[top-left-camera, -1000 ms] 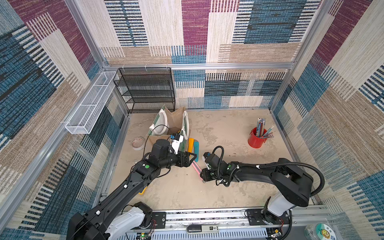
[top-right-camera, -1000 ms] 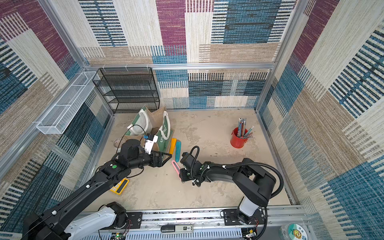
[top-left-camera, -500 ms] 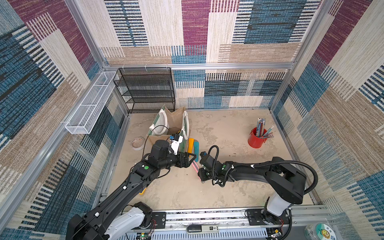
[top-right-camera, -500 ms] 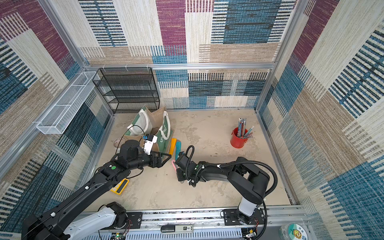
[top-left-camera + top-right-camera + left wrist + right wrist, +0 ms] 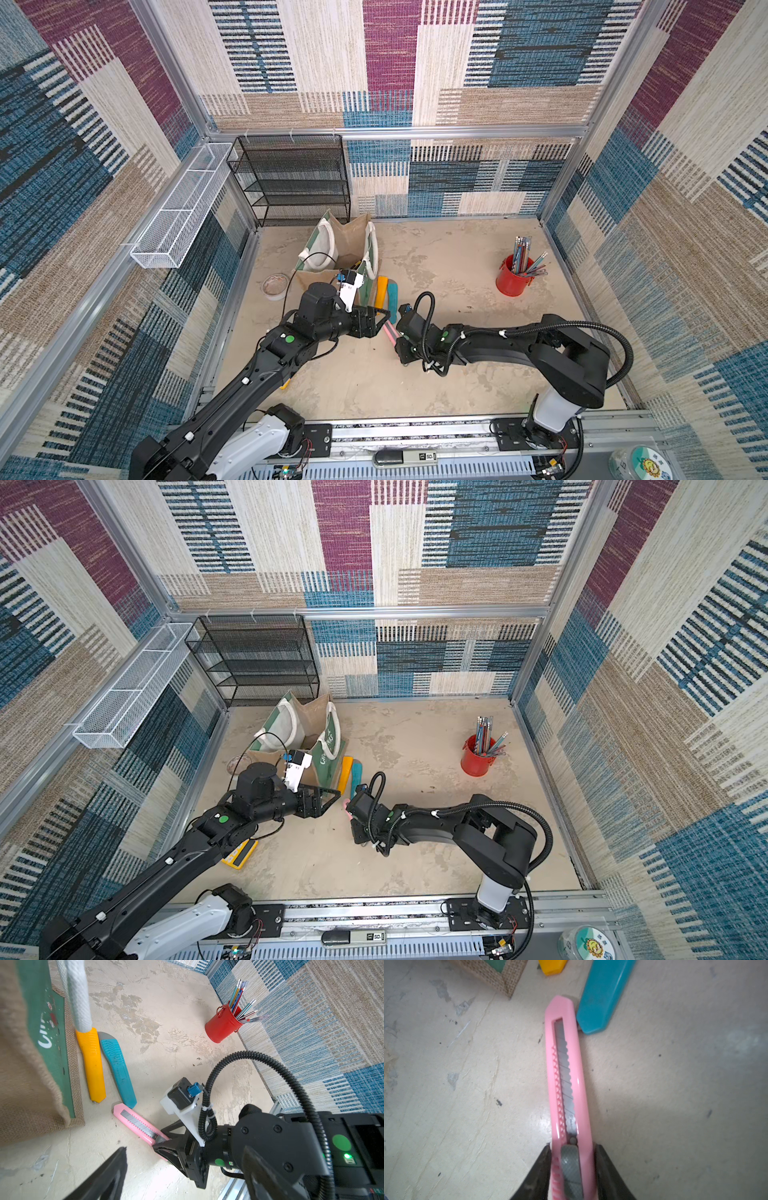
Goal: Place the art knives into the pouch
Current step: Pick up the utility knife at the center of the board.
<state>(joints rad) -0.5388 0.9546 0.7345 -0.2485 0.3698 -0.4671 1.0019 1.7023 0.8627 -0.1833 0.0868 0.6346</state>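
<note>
Pink art knife [image 5: 566, 1084] is out at the bench [image 5: 436, 257], not in the pouch. It's low along the surface, and I can't tell whether it's fully down or slightly lifted. The blade is retracted in its slot, with the grey slider at the end between the right fingers.

The right end effector [image 5: 572, 1151] is part open around the art knife at the slider end, one finger on each side of the pink body. In both top views the right arm reaches in low from the right, with the knife [image 5: 390, 332] sticking out ahead of it toward the pouch.

The knife's free tip is just beside the near end of a teal knife [image 5: 118, 1068]. I can't tell if they touch. A yellow knife [image 5: 92, 1064] lies alongside the teal one, against the pouch's side.

The pouch [image 5: 328, 750] stands open at the back left of the bench, burlap with green panels. One white handle [image 5: 76, 997] hangs over the yellow knife's far end.

The left end effector [image 5: 380, 322] has its fingers spread wide with nothing between them. It hovers just in front of the pouch's near corner, pointing toward the pink knife.

A tape roll [image 5: 275, 286] lies left of the pouch. A red cup [image 5: 511, 280] of pens stands well apart on the right. A black wire rack [image 5: 291, 178] is against the back wall, and a white wire basket [image 5: 178, 208] is on the left wall.
</note>
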